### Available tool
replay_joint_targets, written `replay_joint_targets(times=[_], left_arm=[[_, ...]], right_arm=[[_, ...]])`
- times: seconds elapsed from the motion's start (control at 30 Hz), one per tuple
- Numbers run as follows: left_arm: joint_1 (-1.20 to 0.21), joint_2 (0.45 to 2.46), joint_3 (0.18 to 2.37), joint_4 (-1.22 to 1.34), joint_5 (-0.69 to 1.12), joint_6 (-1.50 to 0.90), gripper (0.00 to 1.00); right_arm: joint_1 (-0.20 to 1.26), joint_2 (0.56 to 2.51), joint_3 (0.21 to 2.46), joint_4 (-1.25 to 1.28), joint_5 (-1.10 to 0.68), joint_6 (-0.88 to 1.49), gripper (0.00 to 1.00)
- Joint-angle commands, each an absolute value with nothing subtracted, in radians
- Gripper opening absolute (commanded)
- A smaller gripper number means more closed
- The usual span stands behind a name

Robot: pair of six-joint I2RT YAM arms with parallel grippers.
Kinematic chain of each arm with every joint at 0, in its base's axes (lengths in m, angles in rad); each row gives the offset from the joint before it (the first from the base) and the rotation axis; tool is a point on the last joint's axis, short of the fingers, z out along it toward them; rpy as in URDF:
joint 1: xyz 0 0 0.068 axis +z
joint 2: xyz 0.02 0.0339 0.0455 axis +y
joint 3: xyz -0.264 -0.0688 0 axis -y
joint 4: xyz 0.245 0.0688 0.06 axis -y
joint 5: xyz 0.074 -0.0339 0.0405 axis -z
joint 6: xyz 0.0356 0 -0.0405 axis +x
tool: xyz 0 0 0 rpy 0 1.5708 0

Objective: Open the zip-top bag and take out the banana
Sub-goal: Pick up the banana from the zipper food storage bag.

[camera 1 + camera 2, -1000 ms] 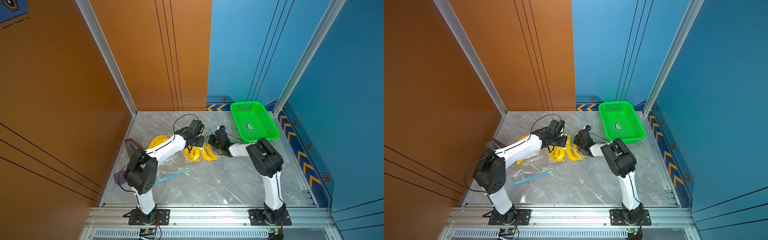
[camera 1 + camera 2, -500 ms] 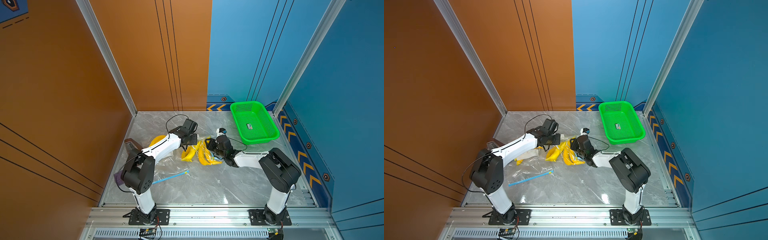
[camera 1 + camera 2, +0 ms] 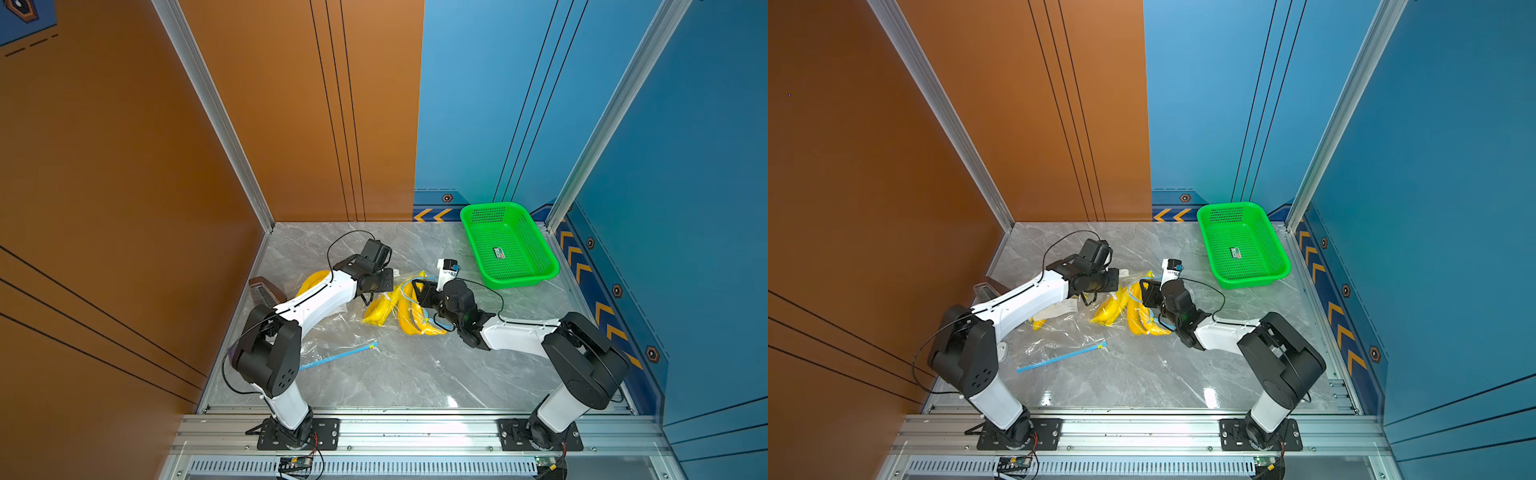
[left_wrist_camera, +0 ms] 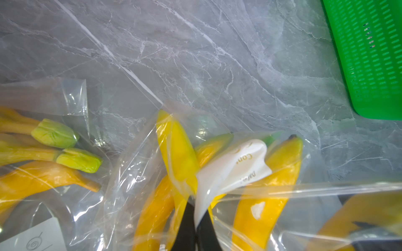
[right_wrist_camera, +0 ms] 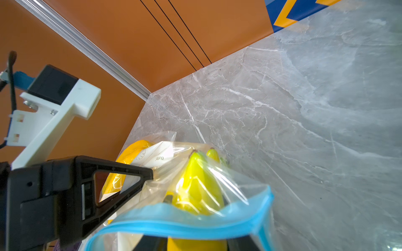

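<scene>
Furthest left, a second bagged banana (image 3: 313,279) shows from under the left arm, and its bag's blue strip (image 3: 338,353) lies nearer the bases. The left gripper (image 3: 390,277) is pinched fully together on the closed end of the zip-top bag (image 5: 237,195), with the white label (image 4: 230,165) caught between its black fingers (image 4: 185,226). The bag stretches from there to the right gripper (image 3: 416,291), which sits in its mouth. The blue zip rim (image 5: 180,221) loops around that gripper's fingers, which stand narrow with a banana (image 5: 195,187) between them, apparently gripped. The banana's long axis runs from the right fingers toward the left gripper, tip away, so it lies in line with the pull. As I read it, the right arm is nearer and should draw back toward the green basket (image 3: 509,245) side while the left anchors the plastic.
</scene>
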State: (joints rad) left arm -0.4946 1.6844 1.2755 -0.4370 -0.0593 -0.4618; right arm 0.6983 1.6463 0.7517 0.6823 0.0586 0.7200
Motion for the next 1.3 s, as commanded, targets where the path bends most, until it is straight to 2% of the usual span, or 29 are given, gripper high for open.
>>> replay_joint_targets(times=[0.0,0.13,0.23,0.37,0.43,0.53,0.67,0.83,1.03,1.27], left_arm=[[-0.425,1.666,1.249,-0.460,-0.211,-0.450,0.00],[-0.419,1.650,1.252,-0.460,-0.177,-0.435,0.01],[-0.425,1.607,1.254,-0.460,-0.127,-0.389,0.19],[-0.472,1.500,1.253,-0.454,-0.093,-0.277,0.53],[-0.502,1.444,1.255,-0.437,-0.100,-0.216,0.66],[-0.498,1.400,1.265,-0.381,0.010,-0.155,0.78],[-0.488,1.410,1.284,-0.312,0.189,-0.066,0.82],[-0.479,1.427,1.235,-0.202,0.296,0.032,0.84],[-0.427,1.380,1.047,0.150,0.452,0.039,0.85],[-0.392,1.375,1.000,0.178,0.584,0.073,0.82]], right_arm=[[0.666,1.599,0.734,0.660,0.060,0.642,0.25],[0.685,1.573,0.757,0.618,0.029,0.567,0.25],[0.695,1.554,0.778,0.565,0.033,0.519,0.25],[0.688,1.544,0.809,0.527,0.023,0.479,0.25],[0.673,1.549,0.826,0.522,-0.014,0.456,0.25],[0.650,1.558,0.848,0.520,-0.092,0.425,0.26],[0.624,1.558,0.904,0.456,-0.193,0.373,0.26],[0.624,1.535,1.032,0.208,-0.232,0.217,0.26],[0.578,1.503,1.162,-0.020,-0.292,0.056,0.26],[0.534,1.542,1.368,-0.294,-0.418,-0.134,0.27]])
